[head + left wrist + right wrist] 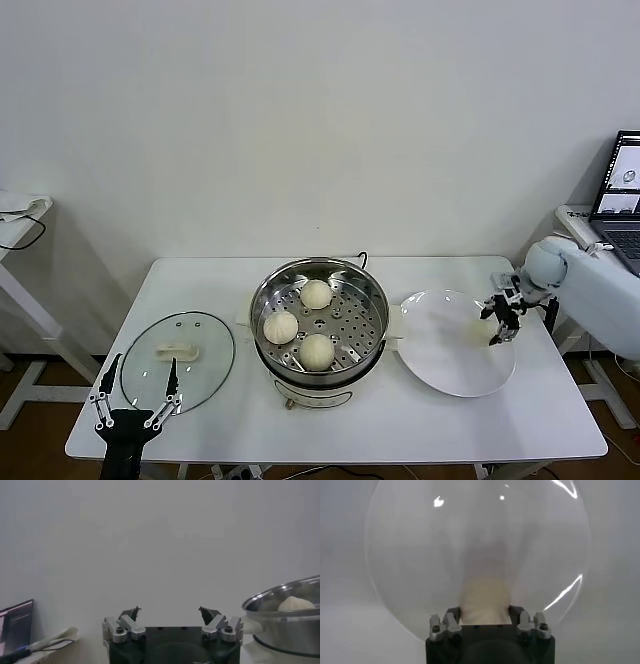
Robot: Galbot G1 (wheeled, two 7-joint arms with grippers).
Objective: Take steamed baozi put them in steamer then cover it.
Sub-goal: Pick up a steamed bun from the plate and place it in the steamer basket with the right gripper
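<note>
1. The right gripper [497, 325] sits at the right of the frame over the white plate [455, 365], jaws closed around a baozi [484, 602].
2. Three buns [316, 293] lie in the steamer [319, 315], centre frame.
3. The left gripper [135, 390], lower left, hangs released beside the cover [178, 347] on the surface [400, 415].

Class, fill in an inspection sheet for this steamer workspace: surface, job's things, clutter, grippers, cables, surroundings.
Surface: white table, flat.
Job's things: steamer at centre with three baozi on its tray; a fourth baozi between the right gripper's fingers; lid lying flat to the steamer's left.
Clutter: nothing seen.
Grippers: left gripper open, at the table's near edge by the lid; right gripper over the plate, fingers around the fourth baozi, grip not confirmed.
Cables: dark cord behind the steamer.
Surroundings: plain wall; laptop on a stand at right; another stand at left.
</note>
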